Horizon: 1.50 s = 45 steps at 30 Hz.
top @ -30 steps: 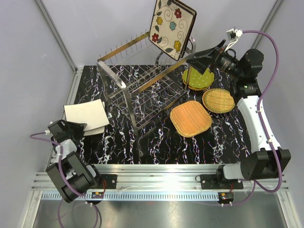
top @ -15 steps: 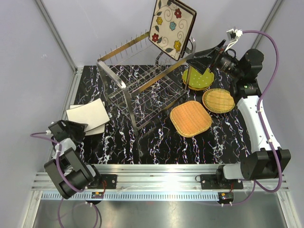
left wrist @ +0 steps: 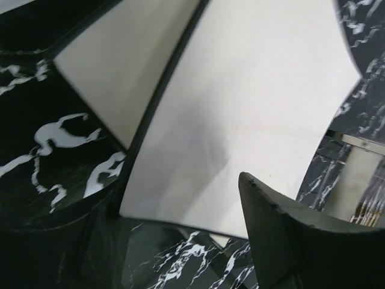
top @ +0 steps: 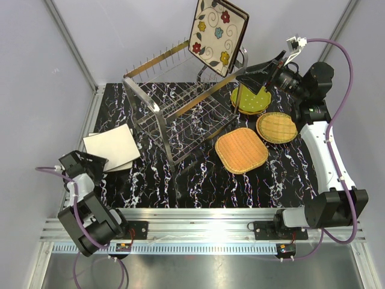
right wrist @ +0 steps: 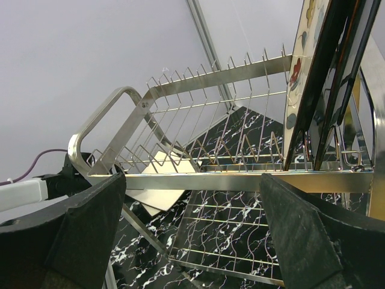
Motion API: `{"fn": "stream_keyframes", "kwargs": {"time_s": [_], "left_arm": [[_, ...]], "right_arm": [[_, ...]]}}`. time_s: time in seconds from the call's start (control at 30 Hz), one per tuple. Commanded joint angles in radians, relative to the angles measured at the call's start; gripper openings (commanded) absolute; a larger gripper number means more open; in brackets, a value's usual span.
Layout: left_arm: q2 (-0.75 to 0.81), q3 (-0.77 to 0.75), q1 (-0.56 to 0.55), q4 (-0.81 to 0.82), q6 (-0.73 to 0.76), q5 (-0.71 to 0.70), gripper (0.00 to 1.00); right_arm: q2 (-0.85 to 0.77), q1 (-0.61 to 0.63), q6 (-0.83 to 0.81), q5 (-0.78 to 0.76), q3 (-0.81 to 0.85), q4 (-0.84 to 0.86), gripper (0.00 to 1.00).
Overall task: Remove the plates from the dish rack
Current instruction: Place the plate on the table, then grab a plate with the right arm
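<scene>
The chrome dish rack (top: pixel 180 114) stands mid-table, and a flower-patterned plate (top: pixel 218 33) is upright in its upper far corner. Two cream square plates (top: pixel 111 147) lie stacked on the table at the left. Just short of their near edge is my left gripper (top: pixel 89 164), open and holding nothing. Its wrist view shows the top cream plate (left wrist: pixel 252 108) beyond the open left gripper (left wrist: pixel 174 253). My right gripper (top: pixel 258 75) hangs open beside the rack's right end. The right wrist view looks along the rack (right wrist: pixel 240 180) to the flowered plate's edge (right wrist: pixel 301 78).
Right of the rack lie a green dotted plate (top: pixel 249 99), partly under my right gripper, and two wicker plates (top: pixel 240 149) (top: pixel 277 126). Grey walls close in the table at the left, back and right.
My left gripper has widened its jaws and drawn back a little from the cream plates, leaving the top one lying on the stack. The right arm has not moved.
</scene>
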<state>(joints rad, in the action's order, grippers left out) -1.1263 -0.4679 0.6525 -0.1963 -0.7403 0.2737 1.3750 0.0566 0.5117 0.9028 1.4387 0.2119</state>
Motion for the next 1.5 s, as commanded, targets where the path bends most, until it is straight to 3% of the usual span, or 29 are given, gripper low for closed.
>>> {"fn": "stream_keyframes", "kwargs": {"time_s": [0.0,0.27,0.6,0.9,1.1,1.3,1.47], "left_arm": [[0.031,-0.047,0.010,-0.094,0.045,-0.067,0.71],[0.039,-0.109,0.016,-0.205,0.081,-0.053,0.75],[0.138,-0.213,0.018,-0.265,0.137,0.063,0.76],[0.151,-0.261,0.016,-0.261,0.144,0.218,0.84],[0.146,-0.313,-0.008,-0.259,0.137,0.295,0.92],[0.138,-0.368,-0.059,-0.255,0.110,0.328,0.94],[0.131,-0.420,-0.111,-0.236,0.058,0.340,0.95]], "right_arm": [[-0.028,-0.006,-0.012,0.011,0.012,0.021,1.00],[-0.036,-0.008,-0.012,0.010,0.006,0.024,1.00],[-0.024,-0.006,-0.064,0.047,0.052,-0.020,1.00],[0.094,-0.003,-0.047,0.030,0.283,-0.193,1.00],[0.237,-0.001,0.024,-0.083,0.559,-0.460,1.00],[0.305,0.022,0.002,-0.241,0.716,-0.604,0.99],[0.355,0.051,-0.015,-0.277,0.773,-0.649,0.91]]}}
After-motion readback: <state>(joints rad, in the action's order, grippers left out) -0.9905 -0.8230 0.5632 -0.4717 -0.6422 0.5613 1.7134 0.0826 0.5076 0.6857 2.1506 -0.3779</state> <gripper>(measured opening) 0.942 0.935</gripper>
